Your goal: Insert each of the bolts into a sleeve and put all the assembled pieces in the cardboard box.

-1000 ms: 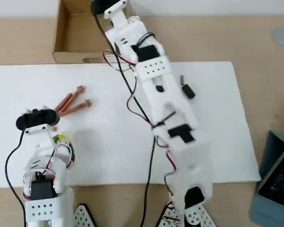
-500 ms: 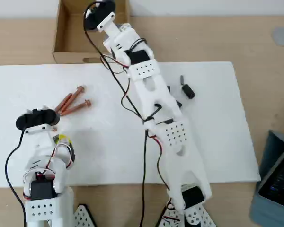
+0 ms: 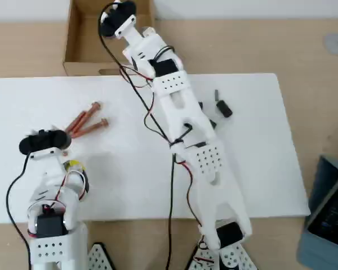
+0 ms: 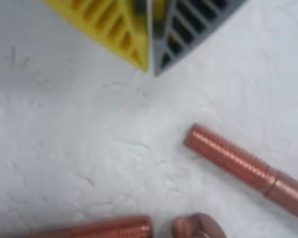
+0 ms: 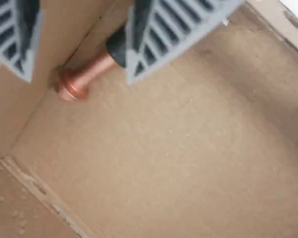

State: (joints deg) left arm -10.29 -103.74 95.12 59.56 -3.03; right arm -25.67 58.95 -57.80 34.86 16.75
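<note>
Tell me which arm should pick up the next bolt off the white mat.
Left. Its jaws hang right beside the loose bolts on the white mat; the right arm stretches to the cardboard box, jaws open over an assembled piece lying inside.

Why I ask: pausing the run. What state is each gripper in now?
Left gripper: shut, holding nothing.
Right gripper: open, over the sleeved bolt lying in the cardboard box.

Bolts: copper, with threaded shanks. Left gripper: one yellow finger and one grey, both ribbed with dark slots. Right gripper: grey, ribbed the same. Sleeve: black. Cardboard box: plain brown. Mat: white. Arms: white.
</note>
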